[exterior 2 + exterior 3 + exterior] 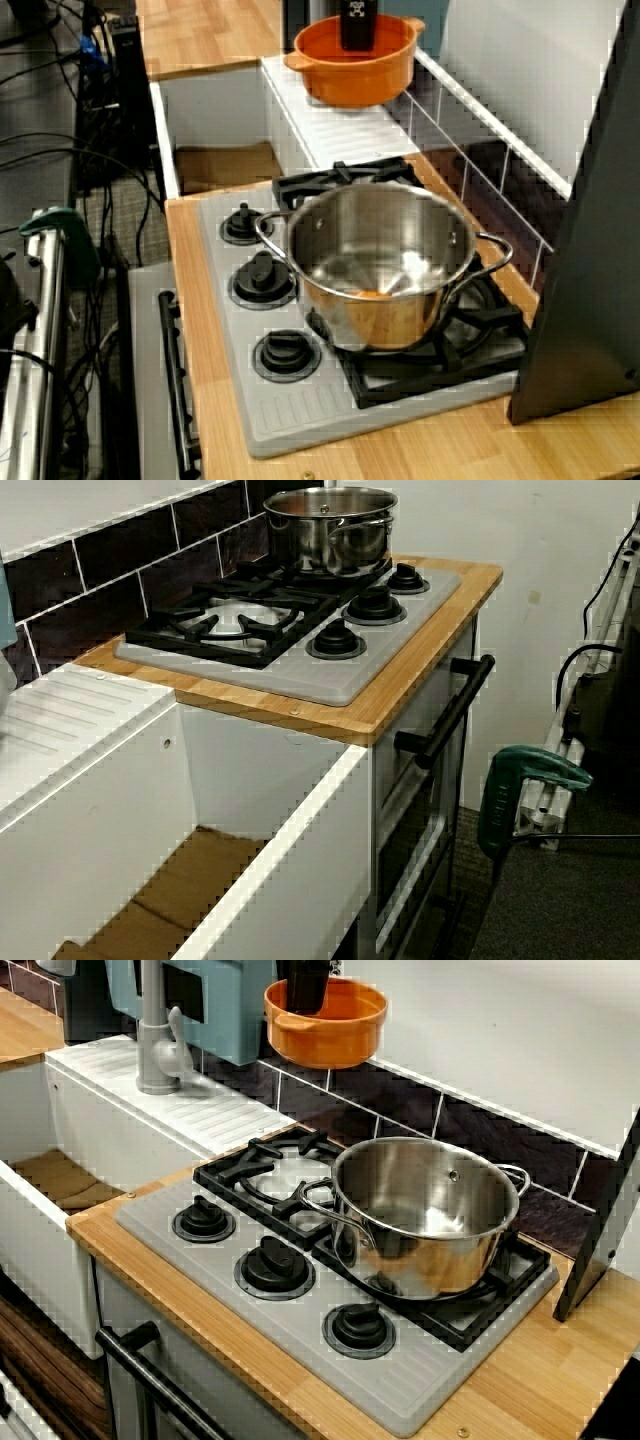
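Orange pot (335, 1040) raised behind steel pot (430, 1250), gripper (305, 1002) grasping it, fingertips hidden inside, arm cut off above.

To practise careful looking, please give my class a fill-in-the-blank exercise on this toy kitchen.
1. The lifted pot, held by the tool, is ____.
2. The stove has ____ black knobs.
3. The steel pot on the stove has ____ handles.
Missing words: orange; three; two.
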`<action>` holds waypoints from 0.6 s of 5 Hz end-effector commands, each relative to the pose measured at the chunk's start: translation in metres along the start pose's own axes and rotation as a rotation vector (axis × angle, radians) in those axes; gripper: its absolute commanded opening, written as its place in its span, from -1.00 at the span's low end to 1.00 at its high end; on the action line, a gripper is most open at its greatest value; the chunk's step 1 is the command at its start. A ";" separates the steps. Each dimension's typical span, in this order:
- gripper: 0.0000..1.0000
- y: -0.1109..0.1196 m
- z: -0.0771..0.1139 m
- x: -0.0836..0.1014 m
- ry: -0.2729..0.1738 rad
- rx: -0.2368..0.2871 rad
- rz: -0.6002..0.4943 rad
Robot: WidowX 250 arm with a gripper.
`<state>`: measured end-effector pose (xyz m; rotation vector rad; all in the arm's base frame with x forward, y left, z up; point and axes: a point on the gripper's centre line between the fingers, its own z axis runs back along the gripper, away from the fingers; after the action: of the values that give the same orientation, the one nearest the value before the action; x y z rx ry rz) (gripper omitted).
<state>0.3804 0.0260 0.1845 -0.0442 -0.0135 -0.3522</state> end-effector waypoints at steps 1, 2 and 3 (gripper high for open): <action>-1.00 0.002 0.023 -0.004 -0.071 0.101 -0.036; -1.00 0.005 0.017 -0.007 -0.076 0.171 -0.054; -1.00 0.002 0.012 -0.013 -0.094 0.257 -0.065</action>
<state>0.3758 0.0297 0.1645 0.1769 -0.0703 -0.4219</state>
